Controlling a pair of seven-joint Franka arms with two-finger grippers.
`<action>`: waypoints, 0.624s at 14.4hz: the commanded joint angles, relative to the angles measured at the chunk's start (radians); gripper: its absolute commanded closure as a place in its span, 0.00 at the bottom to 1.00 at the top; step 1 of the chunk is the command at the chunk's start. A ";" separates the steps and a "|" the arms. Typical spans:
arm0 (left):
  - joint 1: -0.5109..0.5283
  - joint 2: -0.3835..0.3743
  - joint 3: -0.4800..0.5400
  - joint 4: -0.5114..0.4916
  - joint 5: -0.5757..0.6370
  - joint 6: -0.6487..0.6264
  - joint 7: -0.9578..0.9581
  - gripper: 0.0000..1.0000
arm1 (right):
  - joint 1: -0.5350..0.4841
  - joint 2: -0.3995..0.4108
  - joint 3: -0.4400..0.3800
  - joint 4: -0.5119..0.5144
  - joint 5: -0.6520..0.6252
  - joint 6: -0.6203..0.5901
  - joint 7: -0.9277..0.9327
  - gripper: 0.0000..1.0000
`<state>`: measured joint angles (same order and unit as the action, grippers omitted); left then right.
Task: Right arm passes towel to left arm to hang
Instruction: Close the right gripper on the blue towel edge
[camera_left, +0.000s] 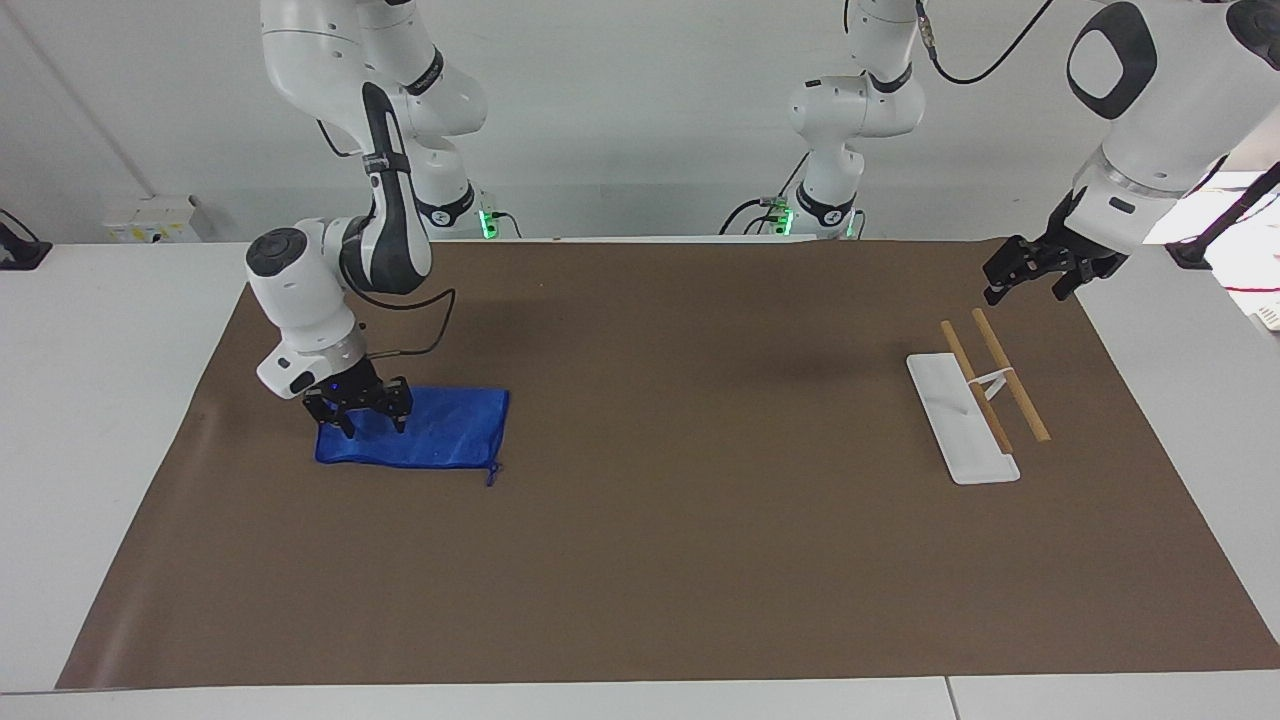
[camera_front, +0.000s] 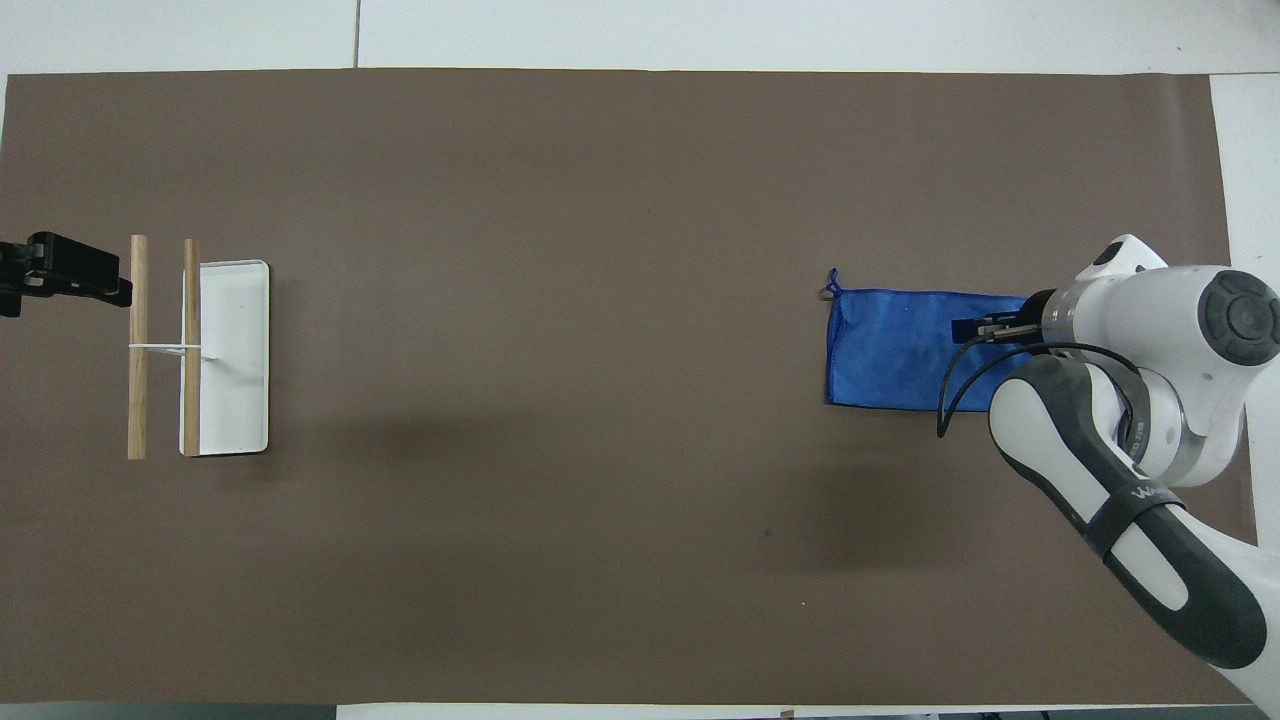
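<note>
Towel (camera_left: 430, 428) flat on mat, under spread right jaws.

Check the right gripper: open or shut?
Open: the right gripper has its two fingertips set apart, poised over the towel lying flat on the mat.

Couldn't see the end of the small bright blue rectangular towel (camera_front: 900, 345) toward the right arm's end of the table from overhead, tucked under the white jointed right arm (camera_front: 1150, 400) and its black cable. Same for most of the black right gripper (camera_front: 985, 328), buried under the wrist. Lost part of the black left gripper (camera_front: 60, 275) past the frame edge. Couldn't tell from the facing view whether the right fingertips (camera_left: 347, 432) touched the cloth.
</note>
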<state>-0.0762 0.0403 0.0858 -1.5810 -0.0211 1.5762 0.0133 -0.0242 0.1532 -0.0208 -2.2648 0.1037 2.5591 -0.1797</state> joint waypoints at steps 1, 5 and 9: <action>-0.013 -0.028 0.003 -0.036 0.015 0.022 -0.016 0.00 | -0.006 -0.007 0.002 -0.030 0.033 0.021 -0.033 0.00; -0.013 -0.028 0.003 -0.036 0.015 0.027 -0.015 0.00 | -0.014 0.005 0.002 -0.041 0.033 0.029 -0.076 0.00; -0.013 -0.028 0.003 -0.037 0.015 0.028 -0.015 0.00 | -0.014 0.023 0.001 -0.041 0.033 0.058 -0.099 0.12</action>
<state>-0.0768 0.0403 0.0858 -1.5810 -0.0211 1.5780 0.0133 -0.0325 0.1721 -0.0230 -2.2969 0.1075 2.5874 -0.2404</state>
